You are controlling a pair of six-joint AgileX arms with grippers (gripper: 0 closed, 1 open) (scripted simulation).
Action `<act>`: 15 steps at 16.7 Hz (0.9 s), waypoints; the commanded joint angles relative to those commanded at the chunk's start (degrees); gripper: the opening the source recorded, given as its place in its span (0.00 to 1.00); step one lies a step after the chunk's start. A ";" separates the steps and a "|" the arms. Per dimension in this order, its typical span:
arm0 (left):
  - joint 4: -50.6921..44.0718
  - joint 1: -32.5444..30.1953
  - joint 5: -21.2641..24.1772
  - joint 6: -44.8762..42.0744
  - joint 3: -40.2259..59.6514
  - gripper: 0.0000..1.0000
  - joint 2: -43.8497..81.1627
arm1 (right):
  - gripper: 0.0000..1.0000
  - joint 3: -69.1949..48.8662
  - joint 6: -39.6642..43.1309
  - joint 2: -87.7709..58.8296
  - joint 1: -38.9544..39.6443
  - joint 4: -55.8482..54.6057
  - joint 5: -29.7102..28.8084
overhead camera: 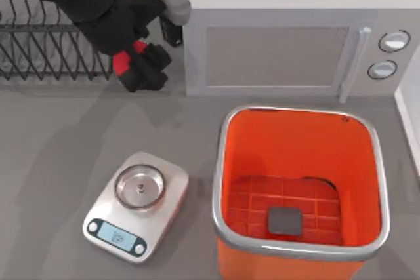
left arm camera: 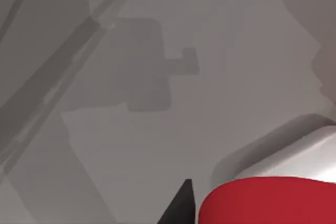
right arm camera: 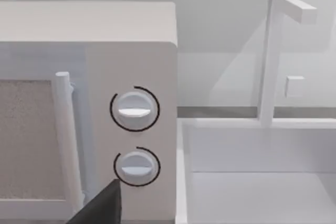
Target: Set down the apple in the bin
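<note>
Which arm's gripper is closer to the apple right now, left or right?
Left. The left gripper sits at the table's back left beside the dish rack, with the apple right at it. The right gripper's wrist view faces the microwave dials, away from the apple.

I am looking at a bright orange bin [overhead camera: 298, 142] with a silvery rim; its floor is showing an orange grid pattern and a dark grey square. My black left gripper [overhead camera: 146, 65] is showing a patch of plain red, the apple [overhead camera: 122, 62]; in the left wrist view that red [left arm camera: 268, 202] is sitting against grey. The scale [overhead camera: 136, 206] is gleaming silver with a pale blue display. The microwave [overhead camera: 295, 37] is showing white, with a beige door panel and two white dials ringed in black. The rack [overhead camera: 46, 44] is black wire. The table [overhead camera: 65, 142] is reading plain grey.
</note>
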State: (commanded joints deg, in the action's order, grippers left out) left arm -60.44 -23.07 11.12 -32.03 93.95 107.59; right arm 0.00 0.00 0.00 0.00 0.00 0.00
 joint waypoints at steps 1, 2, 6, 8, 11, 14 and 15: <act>-3.33 -5.42 -1.41 -0.18 3.96 0.00 2.57 | 1.00 0.00 0.00 0.00 0.00 0.00 0.00; -6.59 -10.70 -2.85 -0.35 7.83 0.00 5.02 | 1.00 0.00 0.00 0.00 0.00 0.00 0.00; -17.76 -28.18 -8.54 -0.81 20.84 0.00 12.98 | 1.00 0.00 0.00 0.00 0.00 0.00 0.00; -21.57 -33.60 -10.90 -0.94 25.24 0.00 15.50 | 1.00 0.00 0.00 0.00 0.00 0.00 0.00; -24.20 -37.14 -12.76 -1.04 28.43 0.00 17.15 | 1.00 0.00 0.00 0.00 0.00 0.00 0.00; -24.23 -37.17 -12.78 -1.04 28.46 0.00 17.17 | 1.00 0.00 0.00 0.00 0.00 0.00 0.00; -24.42 -36.37 -14.16 -2.10 28.24 0.00 16.62 | 1.00 0.00 0.00 0.00 0.00 0.00 0.00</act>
State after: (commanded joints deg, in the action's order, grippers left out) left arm -84.86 -59.43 -3.04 -34.13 122.18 124.21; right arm 0.00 0.00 0.00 0.00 0.00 0.00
